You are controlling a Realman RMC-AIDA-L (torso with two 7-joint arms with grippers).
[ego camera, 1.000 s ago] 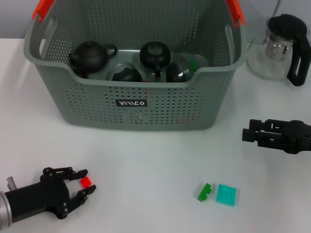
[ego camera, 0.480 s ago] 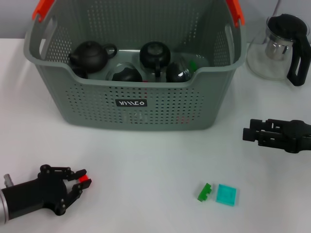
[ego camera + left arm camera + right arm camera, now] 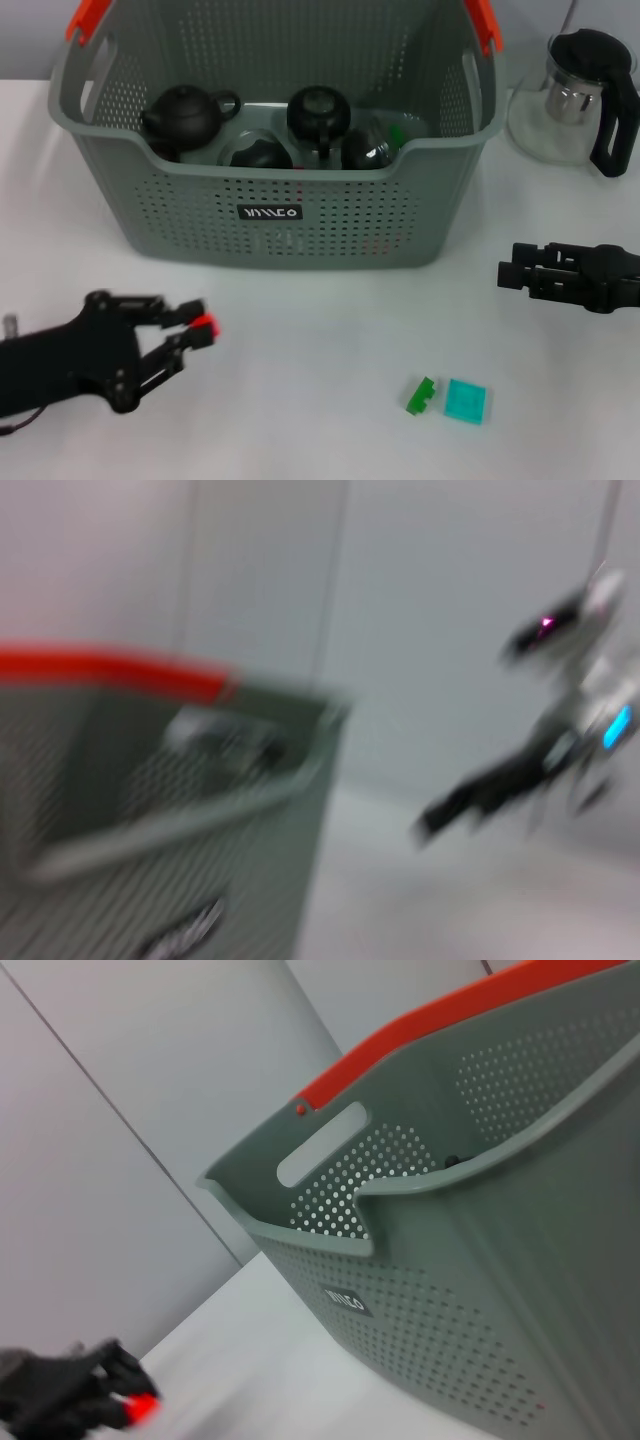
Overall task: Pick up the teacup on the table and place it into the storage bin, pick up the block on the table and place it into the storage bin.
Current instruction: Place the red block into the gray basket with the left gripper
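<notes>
A small red block (image 3: pixel 206 327) is pinched in my left gripper (image 3: pixel 196 331), which hangs above the table at the front left, short of the storage bin (image 3: pixel 330 225). The bin is a grey-green perforated basket with orange handle ends, and dark and glass teapots lie inside it. From the right wrist view I see the bin's wall (image 3: pixel 480 1290) and, far off, the left gripper (image 3: pixel 112 1403) with the red block (image 3: pixel 143 1408). My right gripper (image 3: pixel 512 273) stays parked over the table at the right. The teacup is out of view.
A green block (image 3: pixel 420 394) and a flat teal block (image 3: pixel 467 401) lie on the table at the front right. A glass teapot with a black handle (image 3: pixel 578 95) stands at the back right, beside the bin.
My left gripper closed on the red block, then rose and moved right toward the bin with it. The right arm has not moved.
</notes>
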